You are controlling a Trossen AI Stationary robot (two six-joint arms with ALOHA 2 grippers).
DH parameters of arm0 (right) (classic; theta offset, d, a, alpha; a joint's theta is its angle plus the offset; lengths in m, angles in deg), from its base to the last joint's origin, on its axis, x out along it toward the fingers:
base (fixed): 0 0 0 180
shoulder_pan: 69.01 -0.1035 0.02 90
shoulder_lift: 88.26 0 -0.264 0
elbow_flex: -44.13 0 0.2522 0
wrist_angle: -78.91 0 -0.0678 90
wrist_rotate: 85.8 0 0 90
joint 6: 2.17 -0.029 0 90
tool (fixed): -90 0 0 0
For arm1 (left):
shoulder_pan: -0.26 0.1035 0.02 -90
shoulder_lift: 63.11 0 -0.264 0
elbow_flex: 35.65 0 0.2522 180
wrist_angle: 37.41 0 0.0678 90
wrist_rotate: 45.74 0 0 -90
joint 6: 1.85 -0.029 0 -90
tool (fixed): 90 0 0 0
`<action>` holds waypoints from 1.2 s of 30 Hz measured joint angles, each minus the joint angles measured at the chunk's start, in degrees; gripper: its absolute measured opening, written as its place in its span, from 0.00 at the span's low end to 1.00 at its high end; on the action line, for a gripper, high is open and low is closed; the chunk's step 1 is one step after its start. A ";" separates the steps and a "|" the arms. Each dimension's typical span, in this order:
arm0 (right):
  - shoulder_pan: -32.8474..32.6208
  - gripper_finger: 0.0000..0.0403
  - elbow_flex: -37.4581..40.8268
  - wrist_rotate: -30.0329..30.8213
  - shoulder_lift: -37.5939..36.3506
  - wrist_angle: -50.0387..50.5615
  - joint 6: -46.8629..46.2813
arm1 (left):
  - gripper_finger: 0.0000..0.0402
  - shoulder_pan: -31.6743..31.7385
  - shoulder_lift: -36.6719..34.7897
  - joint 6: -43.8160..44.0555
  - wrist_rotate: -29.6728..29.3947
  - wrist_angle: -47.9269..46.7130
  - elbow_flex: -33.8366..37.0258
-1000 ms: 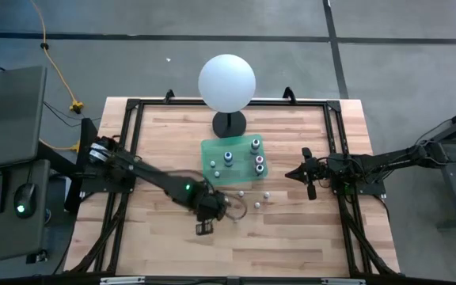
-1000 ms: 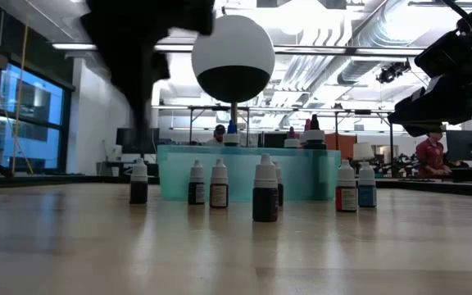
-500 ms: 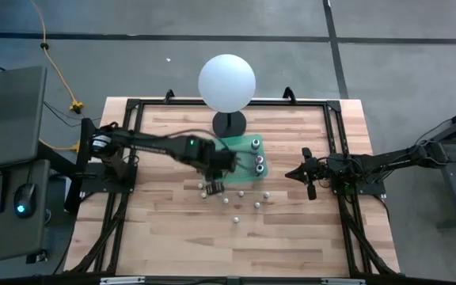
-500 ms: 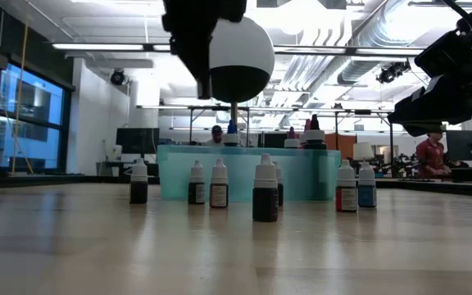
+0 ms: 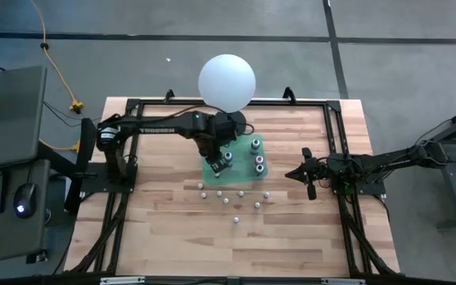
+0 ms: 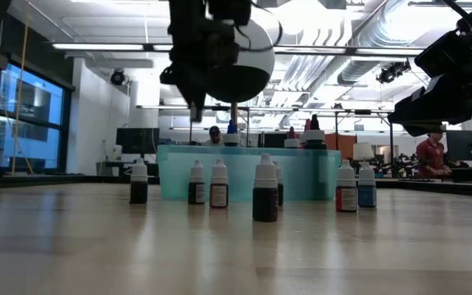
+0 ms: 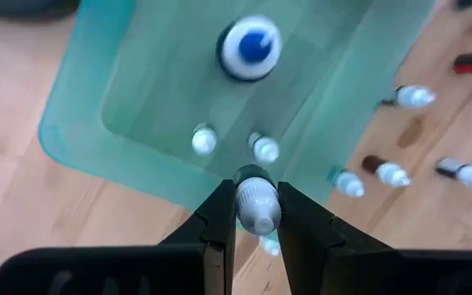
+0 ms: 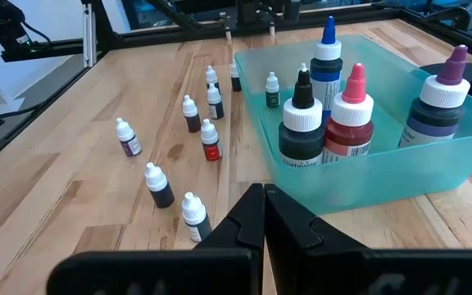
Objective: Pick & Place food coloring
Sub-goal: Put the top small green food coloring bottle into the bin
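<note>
Teal and translucent, the tray (image 5: 212, 170) sits at centre frame in the high view, partly hidden by the left gripper (image 7: 256, 215), which hovers over its left half with both fingers clamped on a small food coloring bottle (image 7: 256, 201); only that bottle's white cap and shoulder show. More small bottles (image 5: 229, 200) stand scattered on the wooden table (image 5: 165, 229) just below the tray, their label colours too small to read. At centre right the right gripper (image 8: 264, 215) waits, fingers pressed together on nothing.
</note>
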 joint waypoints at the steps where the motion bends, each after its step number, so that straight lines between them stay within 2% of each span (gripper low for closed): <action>1: 0.00 0.00 0.00 -0.01 0.00 0.00 0.00 | 0.15 -0.12 0.73 -0.02 -0.09 0.00 0.00; 13: 0.00 0.00 -0.01 -0.02 0.00 0.00 0.00 | 0.15 -5.89 5.25 -7.07 -5.85 1.12 0.95; 23: 0.00 0.00 -0.01 -0.02 0.00 0.00 0.00 | 0.15 -6.53 5.21 -6.51 -4.27 6.47 7.64; 36: 0.00 0.00 -0.01 -0.02 0.00 0.00 0.00 | 0.15 -6.49 5.03 -6.58 -4.78 8.66 8.09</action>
